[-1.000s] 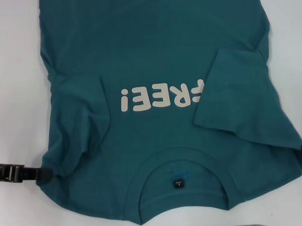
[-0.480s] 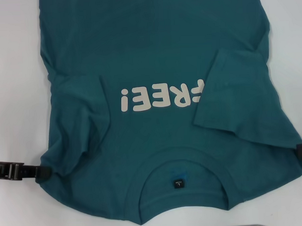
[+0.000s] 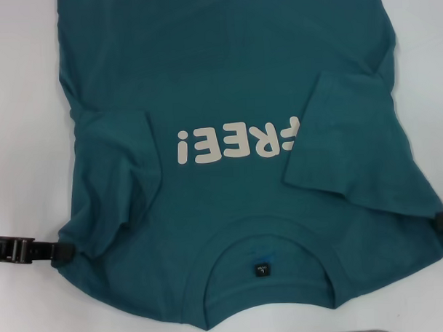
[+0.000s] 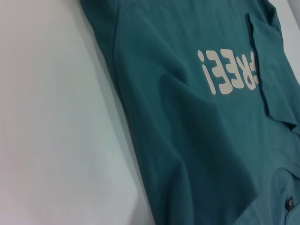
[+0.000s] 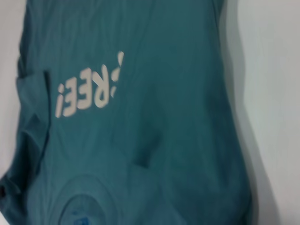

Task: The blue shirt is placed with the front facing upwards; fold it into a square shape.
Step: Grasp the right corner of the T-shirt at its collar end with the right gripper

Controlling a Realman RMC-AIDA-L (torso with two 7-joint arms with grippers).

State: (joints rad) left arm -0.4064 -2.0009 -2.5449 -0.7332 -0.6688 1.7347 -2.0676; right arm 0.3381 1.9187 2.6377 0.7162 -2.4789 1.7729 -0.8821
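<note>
I see blue shirt [image 3: 226, 86]: soft matt cloth, creased | its letters [image 3: 239, 141]: smooth white print | surface [image 3: 23, 107]: smooth, matt white

White block letters [image 3: 239, 142] stand across the chest of the blue shirt [image 3: 225, 71], in the middle of the head view, upside down from the camera. They read "REE!"; a letter before the R is half hidden under a folded sleeve. A small black neck tag [image 3: 261, 269] inside the collar, lower centre, bears print too small to read.
</note>
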